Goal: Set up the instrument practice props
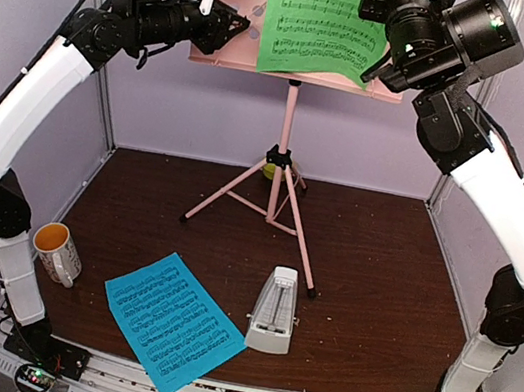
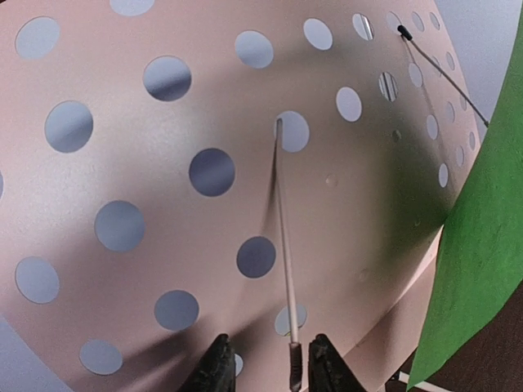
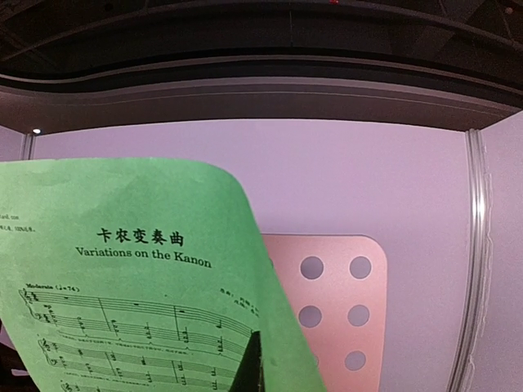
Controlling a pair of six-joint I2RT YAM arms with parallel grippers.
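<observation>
At 6 o'clock of the left wrist view, the left gripper [image 2: 274, 369] is seen part open, jaws set either side of a thin wire retainer [image 2: 283, 245]; contact can't be told. Behind it, the pink perforated desk [image 2: 122, 163] is seen close up. The right gripper [image 3: 252, 367] is closed, w/ the green sheet [image 3: 122, 245] pinched at its rt edge; sheet is stood on the desk, at 12 o'clock of the table [image 1: 383, 258]. Desk is carried by the music stand [image 1: 285, 129], tripod legs spread. Flat at 7 o'clock the blue sheet [image 1: 172, 322] is laid, metronome [image 1: 273, 312] upright at 6 o'clock just beside it, mug [image 1: 56, 251] at 8 o'clock.
</observation>
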